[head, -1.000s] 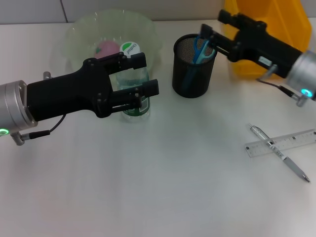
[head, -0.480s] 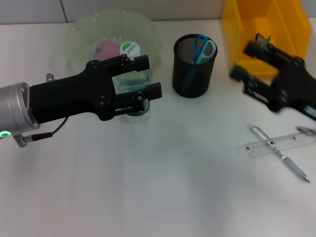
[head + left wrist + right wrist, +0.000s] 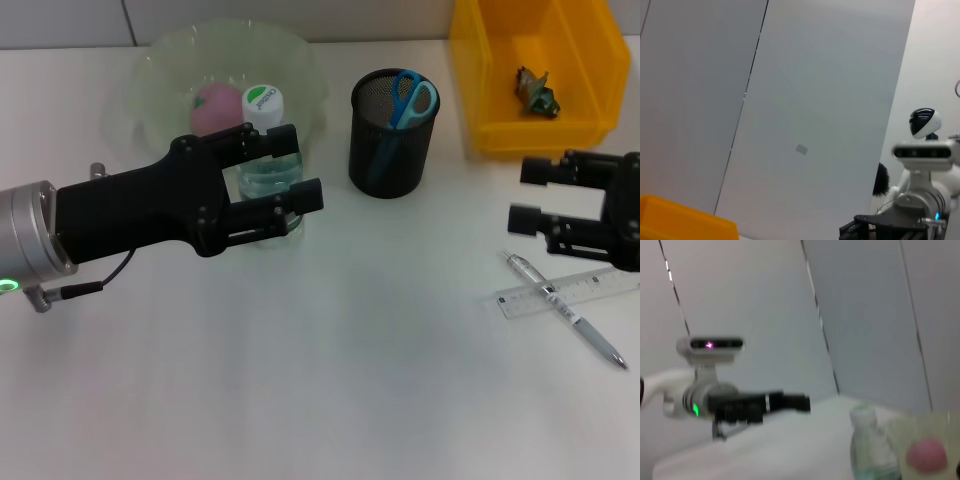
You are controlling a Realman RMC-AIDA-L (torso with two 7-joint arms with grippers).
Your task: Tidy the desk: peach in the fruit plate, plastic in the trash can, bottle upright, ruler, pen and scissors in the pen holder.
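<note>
One big white counter (image 3: pixel 330 380) holds all the things, and its near half is bare, with lots of room to move. The fruit plate (image 3: pixel 150 75) sits at the far left, close to the back edge, and the pink peach (image 3: pixel 214 106) lies inside it. The yellow trash can (image 3: pixel 480 90) stands at the far right corner, with a crumpled bit of plastic (image 3: pixel 535 88) in it. The black pen holder (image 3: pixel 390 135) stands between the plate and the can, apart from both, and the blue scissors (image 3: pixel 412 98) stick up out of it. The bottle (image 3: pixel 268 160) stands upright just in front of the plate. The left end effector (image 3: pixel 290 170) has its fingers spread wide, up high and in front of the bottle, not around it. The right end effector (image 3: pixel 528 195) hangs over the counter in front of the trash can, with its fingers apart and nothing between them. Just near it, by the right edge, the clear ruler (image 3: pixel 570 291) lies flat, and the thin pen (image 3: pixel 565 311) lies across it.
</note>
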